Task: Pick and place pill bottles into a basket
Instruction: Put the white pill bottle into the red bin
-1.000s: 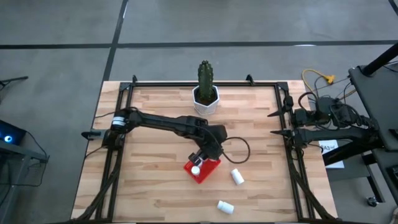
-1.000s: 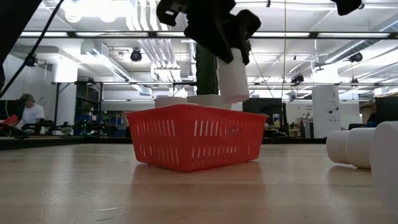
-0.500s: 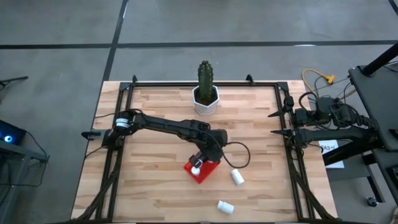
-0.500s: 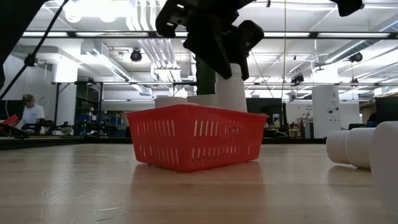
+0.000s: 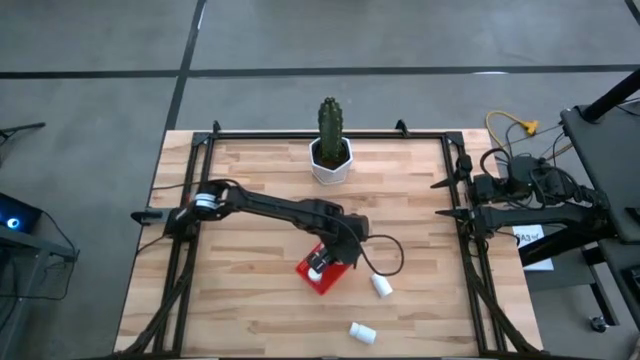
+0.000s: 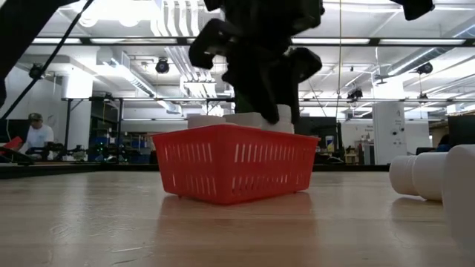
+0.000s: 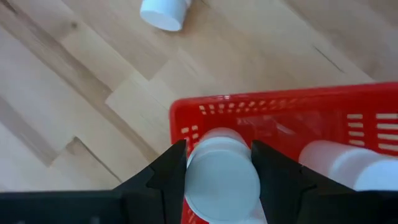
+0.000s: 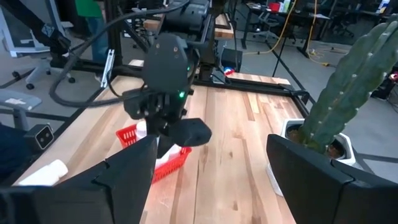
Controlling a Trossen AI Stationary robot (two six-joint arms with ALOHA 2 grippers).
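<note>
Red basket [image 7: 292, 118] w/ bottles inside [image 7: 339, 163]; left gripper [image 7: 219, 163] holds one [image 7: 221, 177].

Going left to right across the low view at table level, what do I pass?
Person seated in the background, then the red basket with the left hand lowering a bottle into it, then the loose bottles lying at the far right.

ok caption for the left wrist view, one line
Left gripper lowers a white pill bottle into the red basket; another bottle lies on the table.
</note>
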